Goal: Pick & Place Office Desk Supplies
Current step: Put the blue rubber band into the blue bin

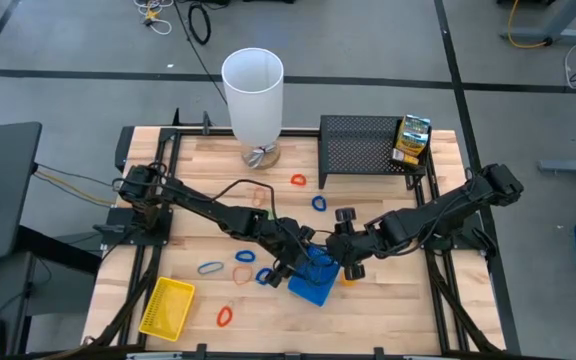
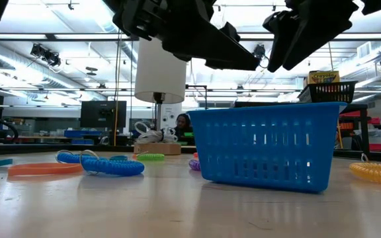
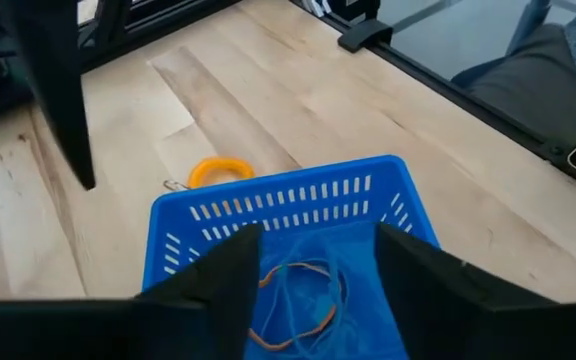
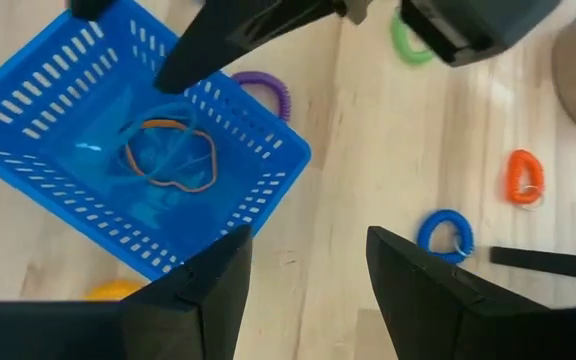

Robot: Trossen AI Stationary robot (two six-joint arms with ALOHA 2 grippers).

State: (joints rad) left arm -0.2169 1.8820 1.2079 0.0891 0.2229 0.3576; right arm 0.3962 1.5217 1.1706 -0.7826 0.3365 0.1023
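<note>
A blue slotted tray (image 1: 313,288) stands on the table near its front middle, with an orange and a blue rubber-band loop (image 3: 296,298) lying in it. My left gripper (image 3: 313,285) hangs open just above the tray's left side, nothing between its fingers. My right gripper (image 4: 308,270) is open too, above the bare table by the tray's back right corner. Other loops lie scattered: a purple one (image 4: 264,90) and a yellow one (image 3: 220,172) next to the tray, and blue ones (image 1: 265,276) to its left. A yellow tray (image 1: 166,305) sits front left.
A tall white cylinder (image 1: 253,95) stands at the far middle. To its right, a black mesh rack (image 1: 366,150) holds a green-yellow box (image 1: 412,140). Red (image 1: 298,180) and blue (image 1: 319,203) loops lie before the rack. Bare wood shows front right.
</note>
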